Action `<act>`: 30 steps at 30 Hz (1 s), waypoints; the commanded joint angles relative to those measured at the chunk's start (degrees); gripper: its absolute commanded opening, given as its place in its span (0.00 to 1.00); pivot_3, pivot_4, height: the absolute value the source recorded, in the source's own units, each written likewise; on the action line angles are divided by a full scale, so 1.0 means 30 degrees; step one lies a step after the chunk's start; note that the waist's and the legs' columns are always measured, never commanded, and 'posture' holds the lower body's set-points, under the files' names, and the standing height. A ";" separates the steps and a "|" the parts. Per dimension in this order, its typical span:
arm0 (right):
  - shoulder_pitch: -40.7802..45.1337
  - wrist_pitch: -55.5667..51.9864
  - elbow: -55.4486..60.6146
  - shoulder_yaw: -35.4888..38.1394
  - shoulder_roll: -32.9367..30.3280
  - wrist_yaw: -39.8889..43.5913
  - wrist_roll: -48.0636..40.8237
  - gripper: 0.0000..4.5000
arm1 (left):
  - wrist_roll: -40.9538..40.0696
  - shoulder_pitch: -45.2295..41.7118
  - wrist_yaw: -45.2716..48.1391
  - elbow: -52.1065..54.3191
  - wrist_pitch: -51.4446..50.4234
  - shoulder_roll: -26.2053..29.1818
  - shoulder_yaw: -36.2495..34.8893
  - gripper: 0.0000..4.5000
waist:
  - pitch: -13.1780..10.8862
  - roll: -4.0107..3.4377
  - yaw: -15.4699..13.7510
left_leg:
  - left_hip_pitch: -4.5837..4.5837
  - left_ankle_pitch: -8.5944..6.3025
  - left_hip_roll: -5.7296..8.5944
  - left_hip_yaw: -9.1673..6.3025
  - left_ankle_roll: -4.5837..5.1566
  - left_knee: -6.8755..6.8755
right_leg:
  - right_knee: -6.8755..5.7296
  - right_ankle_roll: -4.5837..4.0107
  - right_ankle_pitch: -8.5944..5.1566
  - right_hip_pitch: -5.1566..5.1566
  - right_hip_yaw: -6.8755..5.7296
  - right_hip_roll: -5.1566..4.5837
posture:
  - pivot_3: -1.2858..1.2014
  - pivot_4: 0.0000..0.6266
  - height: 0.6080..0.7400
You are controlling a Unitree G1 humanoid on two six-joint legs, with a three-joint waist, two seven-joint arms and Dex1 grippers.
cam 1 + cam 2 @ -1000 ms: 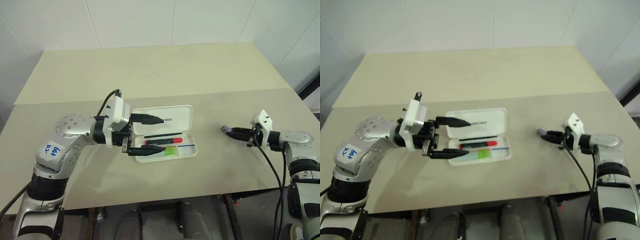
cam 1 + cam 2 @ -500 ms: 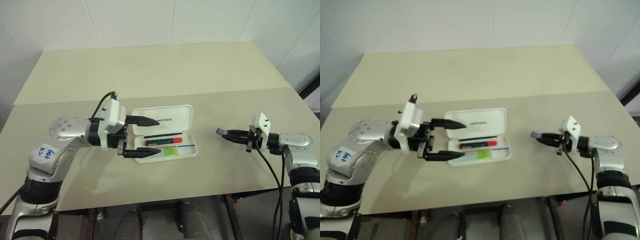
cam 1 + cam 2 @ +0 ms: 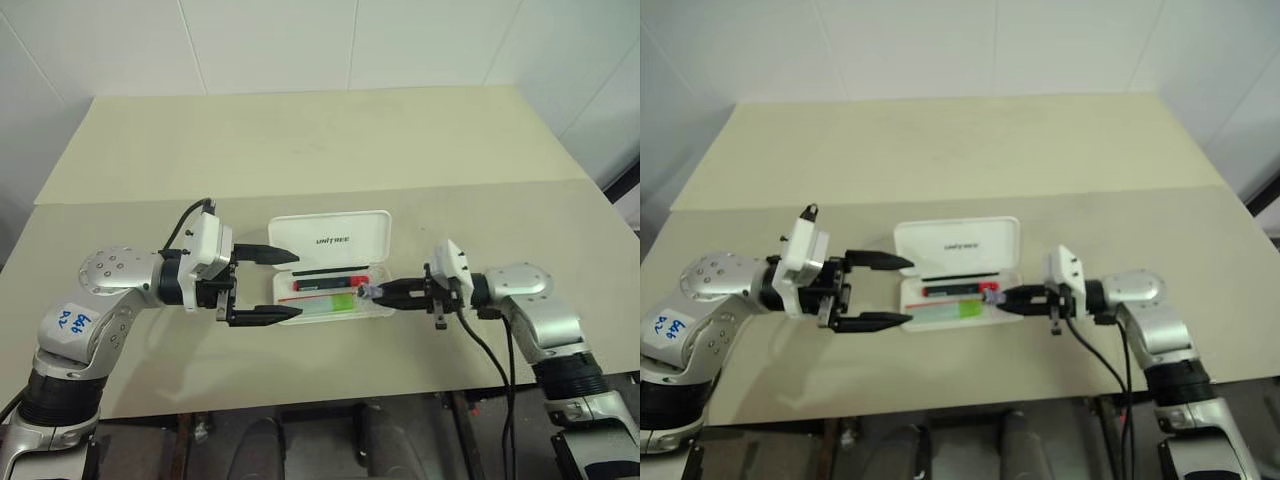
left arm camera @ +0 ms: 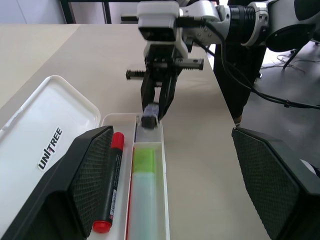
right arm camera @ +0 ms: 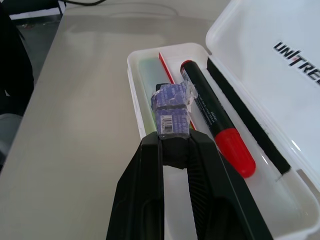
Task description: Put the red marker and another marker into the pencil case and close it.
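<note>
Currently the flat white hard-plastic pencil case with rounded corners [image 3: 331,268] lies open near the middle of the pale beige table [image 3: 300,140], its lid folded back flat with the dark "UNITREE" lettering facing up. Inside the tray, the slim black-barrelled marker with bright red ends [image 4: 110,182] lies lengthwise in the compartment next to the lid, beside a thin black strip along the hinge side. The stubby pale mint-green translucent marker [image 4: 144,180] lies in the outer compartment, parallel to the red one and separated from it by a thin red divider line. Both markers are fully within the tray. My right gripper [image 5: 173,142] has its two black fingers pressed together on a small grey-purple block wrapped in clear film with a printed label [image 5: 171,110]; it points along the table toward the case, and the block hangs over the end of the tray nearest that arm, above the green marker's compartment. I cannot tell whether the block touches the tray wall. My left gripper [image 3: 268,284] sits at the opposite end of the case, pointing toward it, with fingers spread wide: one fingertip [image 3: 283,256] lies over the lid's edge and the other over the table just beside the tray's front corner. It holds nothing. The two grippers face each other across the length of the case. White tiled wall [image 3: 300,40] stands behind the table.
</note>
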State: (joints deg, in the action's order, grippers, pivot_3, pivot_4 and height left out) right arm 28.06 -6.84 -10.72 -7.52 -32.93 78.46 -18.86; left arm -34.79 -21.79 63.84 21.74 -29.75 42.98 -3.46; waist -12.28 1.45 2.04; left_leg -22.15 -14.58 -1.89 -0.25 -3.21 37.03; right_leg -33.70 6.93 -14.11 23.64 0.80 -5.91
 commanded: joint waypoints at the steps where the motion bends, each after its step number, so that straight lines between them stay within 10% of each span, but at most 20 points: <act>1: 0.0665 0.0942 -0.1104 -0.0178 0.0042 0.0526 0.0353 0.07 | -0.0331 0.0134 -0.0202 0.0805 0.0246 0.0217 -0.0521 0.90 | 0.0000 0.0000 -0.0076 | 0.0000 -0.0001 0.0000 0.0000 0.0001 -0.0002 | 0.0000 0.0000 0.0000 0.0002 -0.0002 0.0000 | 0.52 0.24 1.00; 20: 0.1237 0.1814 -0.3166 0.0058 -0.1381 0.2239 0.0642 0.07 | -0.0277 0.0430 -0.0628 0.0979 0.0475 0.0097 -0.0506 0.90 | 0.0000 0.0000 -0.0098 | -0.0004 -0.0007 -0.0003 0.0003 0.0007 -0.0008 | -0.0001 -0.0001 -0.0002 0.0008 -0.0006 0.0001 | 0.52 0.24 1.00; 30: 0.1258 0.2053 -0.2582 0.0211 -0.1257 0.1866 0.0616 0.88 | -0.0230 0.0223 -0.0460 0.0746 0.0661 0.0088 -0.0373 0.90 | 0.0000 0.0000 -0.0107 | -0.0005 -0.0007 -0.0003 0.0003 0.0007 -0.0006 | -0.0001 -0.0001 -0.0002 0.0009 -0.0005 0.0001 | 0.52 0.24 1.00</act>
State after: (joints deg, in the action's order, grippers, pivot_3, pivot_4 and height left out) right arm 31.73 -1.13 -20.68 -8.50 -36.05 83.67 -15.86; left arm -34.79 -20.04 62.19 23.75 -28.80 43.20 -3.93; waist -12.28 1.45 1.72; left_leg -22.16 -14.60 -1.90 -0.24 -3.20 37.01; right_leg -33.70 6.93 -14.12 23.67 0.78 -5.90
